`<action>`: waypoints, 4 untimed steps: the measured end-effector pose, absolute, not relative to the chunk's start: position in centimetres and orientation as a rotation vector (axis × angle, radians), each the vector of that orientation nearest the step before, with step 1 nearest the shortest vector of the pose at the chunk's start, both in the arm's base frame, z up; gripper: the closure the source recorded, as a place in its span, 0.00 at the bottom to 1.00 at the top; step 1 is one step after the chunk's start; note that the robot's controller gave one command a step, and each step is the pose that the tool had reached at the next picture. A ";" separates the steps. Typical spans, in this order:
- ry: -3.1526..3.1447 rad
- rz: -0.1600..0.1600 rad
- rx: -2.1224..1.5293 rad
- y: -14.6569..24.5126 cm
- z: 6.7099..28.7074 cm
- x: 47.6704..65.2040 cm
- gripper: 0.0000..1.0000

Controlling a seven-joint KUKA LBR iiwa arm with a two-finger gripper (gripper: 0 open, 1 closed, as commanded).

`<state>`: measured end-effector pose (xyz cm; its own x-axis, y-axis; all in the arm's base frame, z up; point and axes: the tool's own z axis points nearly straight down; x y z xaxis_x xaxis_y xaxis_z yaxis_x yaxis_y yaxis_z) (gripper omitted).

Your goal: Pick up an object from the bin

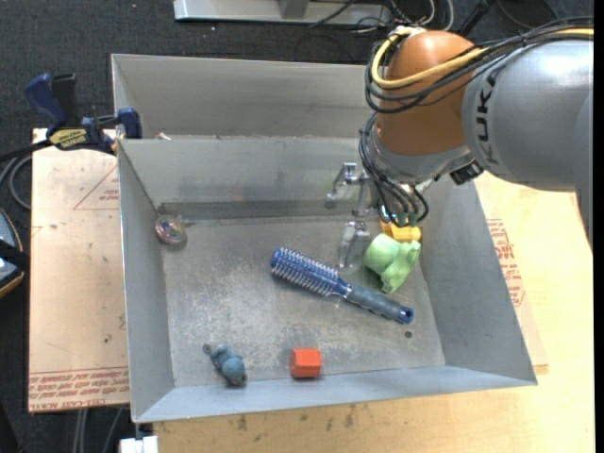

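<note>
My gripper (348, 213) hangs over the right middle of the bin, open, with bare bin floor between its two metal fingers. Its lower fingertip (354, 245) stands just above the middle of a blue hairbrush (332, 285), which lies slanted with its bristled head to the left and its handle to the lower right. Right of that fingertip sits a light green soft lump (393, 260). A small yellow thing (403, 231) lies behind the lump, partly hidden by the wrist's cables.
A red cube (305, 362) and a small grey-blue figure (226, 365) lie near the front wall. A small glassy ball (171, 230) rests in the far left corner. The arm and its orange cover overhang the bin's right rear.
</note>
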<state>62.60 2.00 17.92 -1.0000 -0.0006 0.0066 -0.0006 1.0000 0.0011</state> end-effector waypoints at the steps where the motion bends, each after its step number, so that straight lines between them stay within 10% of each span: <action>1: -3.151 -0.001 0.080 4.9 7.4 58.6 0.00; 2: -3.159 -0.005 0.077 5.0 7.9 58.9 1.00; 3: -3.144 -0.003 0.210 6.7 18.4 58.0 1.00; 4: -3.032 0.001 0.854 6.1 27.0 60.7 1.00</action>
